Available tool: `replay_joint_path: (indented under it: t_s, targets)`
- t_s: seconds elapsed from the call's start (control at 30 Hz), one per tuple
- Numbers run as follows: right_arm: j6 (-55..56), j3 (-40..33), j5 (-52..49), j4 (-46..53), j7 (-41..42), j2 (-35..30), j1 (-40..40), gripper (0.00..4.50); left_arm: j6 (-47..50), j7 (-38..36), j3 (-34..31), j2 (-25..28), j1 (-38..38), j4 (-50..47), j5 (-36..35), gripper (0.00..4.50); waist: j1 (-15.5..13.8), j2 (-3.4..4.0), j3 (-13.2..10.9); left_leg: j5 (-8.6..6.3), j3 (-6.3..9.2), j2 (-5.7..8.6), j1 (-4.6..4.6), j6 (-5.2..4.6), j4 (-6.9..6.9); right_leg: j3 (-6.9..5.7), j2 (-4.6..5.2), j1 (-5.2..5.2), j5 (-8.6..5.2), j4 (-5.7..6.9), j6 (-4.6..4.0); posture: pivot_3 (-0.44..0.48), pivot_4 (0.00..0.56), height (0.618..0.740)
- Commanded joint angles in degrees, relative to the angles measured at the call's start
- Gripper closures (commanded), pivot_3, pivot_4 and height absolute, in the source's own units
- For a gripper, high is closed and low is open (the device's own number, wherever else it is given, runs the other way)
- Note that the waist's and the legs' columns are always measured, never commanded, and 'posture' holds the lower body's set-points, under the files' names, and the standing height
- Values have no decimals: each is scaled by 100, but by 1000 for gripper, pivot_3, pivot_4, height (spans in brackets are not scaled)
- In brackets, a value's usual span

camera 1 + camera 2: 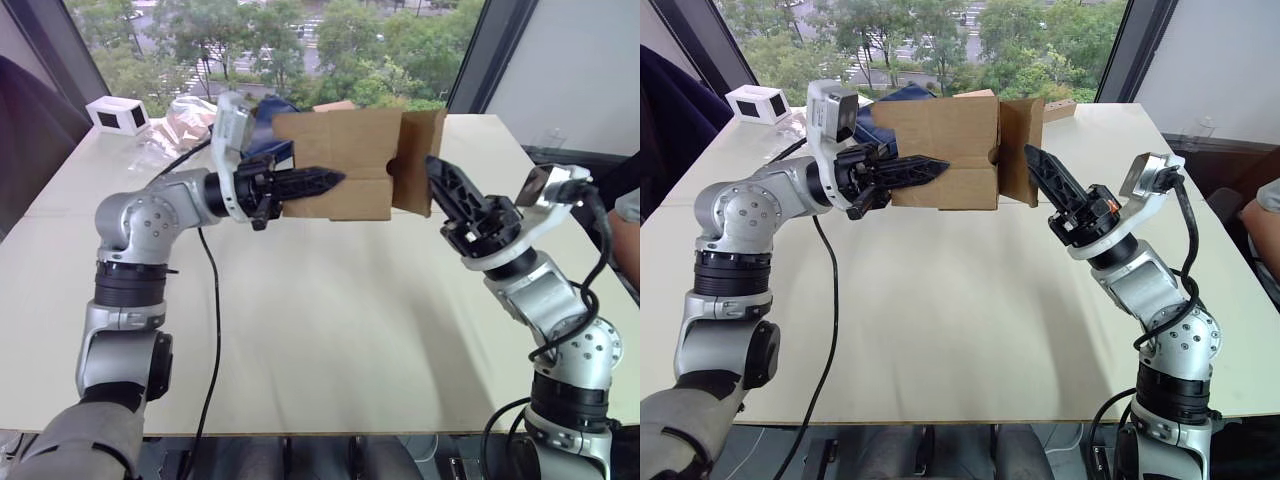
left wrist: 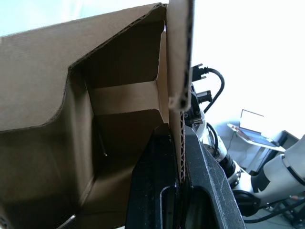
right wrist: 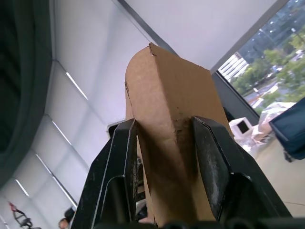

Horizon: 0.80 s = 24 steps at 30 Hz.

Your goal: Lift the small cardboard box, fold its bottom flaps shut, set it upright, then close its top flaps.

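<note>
Over a wide, pale bench [image 1: 330, 330] beside big windows, the small cardboard box [image 1: 335, 165] is held up in the air. Green trees and a road show through the glass. The box is plain brown with no words on it. The left gripper [image 1: 325, 180] is clenched on one wall of the box, one finger inside and one outside. The right gripper [image 1: 435, 170] reaches to an open flap [image 1: 418, 160] at the box's right end; the flap sits between its two fingers, which are spread apart. Far back on the bench lie a small white box [image 1: 117, 115], some clear plastic [image 1: 180, 120] and something dark blue [image 1: 890, 100].
</note>
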<state>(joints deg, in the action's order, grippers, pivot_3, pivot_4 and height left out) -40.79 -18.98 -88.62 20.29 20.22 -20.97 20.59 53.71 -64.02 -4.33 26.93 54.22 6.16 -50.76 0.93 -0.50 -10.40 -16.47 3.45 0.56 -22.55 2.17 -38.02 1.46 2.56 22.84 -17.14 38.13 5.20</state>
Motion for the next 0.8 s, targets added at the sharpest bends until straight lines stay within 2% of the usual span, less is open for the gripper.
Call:
replay_joint_path:
  t_s: [0.03, 0.33, 0.43, 0.5, 0.8]
  targets:
    - [-14, 129, -200, 358, 157, 10, 9, 2710, -24, 3, -163, 46, 115, -116, -88, 4500, 0, 0, 0, 0, 0, 0, 0, 0, 0, 0, -1, 0, 0, 0, 0, 0, 150, 740]
    - [88, 230, 102, 353, 184, -44, -42, 2710, -36, -6, -139, 56, 110, -116, -55, 4500, 1, 0, 0, 0, 1, 0, 0, 0, 0, 0, -1, 1, 0, 0, 0, 0, 150, 740]
    - [85, 271, 180, 366, 242, -61, -42, 2028, -37, -21, -134, 59, 103, -114, -54, 4500, 2, 0, 0, 0, 1, 0, 0, 0, 0, 0, -1, 1, 0, 0, 0, 0, 150, 740]
    - [68, 276, 152, 380, 282, -84, -75, 1234, -36, -18, -132, 57, 90, -128, -56, 4500, 2, 0, 0, 0, 1, 0, 0, 0, 0, 0, -1, 1, 0, 0, 0, 0, 150, 740]
    - [200, 230, 129, 305, 156, 10, -14, 1234, -16, -22, -147, 72, 60, -166, -84, 4500, -1, 0, 0, 0, 1, 0, 0, 0, 0, 0, -1, 0, 0, 0, 0, 0, 150, 740]
